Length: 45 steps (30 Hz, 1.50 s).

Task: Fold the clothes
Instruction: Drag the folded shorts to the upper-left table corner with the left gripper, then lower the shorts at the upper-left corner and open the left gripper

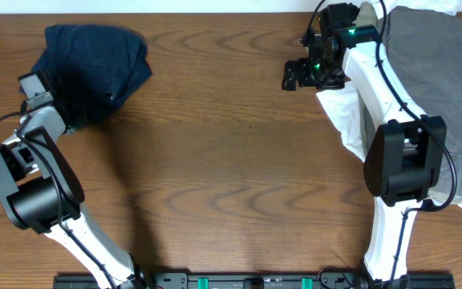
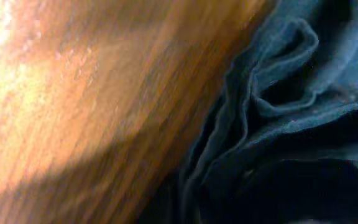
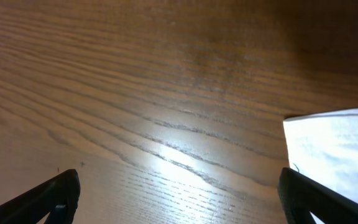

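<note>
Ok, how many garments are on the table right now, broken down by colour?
Navy blue garment: 1, bunched up on the left side
Grey garment: 1, on the right side
White garment: 1 as far as I can tell, showing around the grey one's edges
Total: 3
</note>
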Available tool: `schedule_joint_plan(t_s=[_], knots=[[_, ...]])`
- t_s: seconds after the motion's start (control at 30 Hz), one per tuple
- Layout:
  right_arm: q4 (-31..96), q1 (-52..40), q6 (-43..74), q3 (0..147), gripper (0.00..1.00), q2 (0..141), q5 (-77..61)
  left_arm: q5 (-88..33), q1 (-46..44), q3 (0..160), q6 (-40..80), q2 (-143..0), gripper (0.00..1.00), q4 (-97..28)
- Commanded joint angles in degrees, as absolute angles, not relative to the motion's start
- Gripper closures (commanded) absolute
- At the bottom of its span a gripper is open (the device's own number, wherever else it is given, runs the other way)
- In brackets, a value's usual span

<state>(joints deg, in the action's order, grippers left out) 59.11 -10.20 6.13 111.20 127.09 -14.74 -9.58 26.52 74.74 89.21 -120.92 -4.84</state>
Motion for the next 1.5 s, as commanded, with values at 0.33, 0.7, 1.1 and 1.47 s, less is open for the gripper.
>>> schedule_joint_plan(t_s=[0.33, 0.7, 1.1, 1.47], knots=[[58.89, -10.57, 7.05, 112.38, 0.01, 126.65, -14.79, -7.09, 27.55, 71.44, 38.79, -119.48, 0.02, -2.92], [58.11, -10.63, 7.03, 112.38, 0.01, 126.65, -14.81, -7.07, 19.49, 71.44, 1.56, -111.81, 0.01, 1.02], [57.87, -10.94, 7.01, 112.38, 0.01, 126.65, -14.79, -4.84, 11.31, 71.44, -9.54, -112.81, 0.02, 8.73], [57.76, -10.94, 7.01, 112.38, 0.01, 126.65, -14.76, -6.04, 11.27, 71.44, -10.33, -119.55, 0.02, 7.18]])
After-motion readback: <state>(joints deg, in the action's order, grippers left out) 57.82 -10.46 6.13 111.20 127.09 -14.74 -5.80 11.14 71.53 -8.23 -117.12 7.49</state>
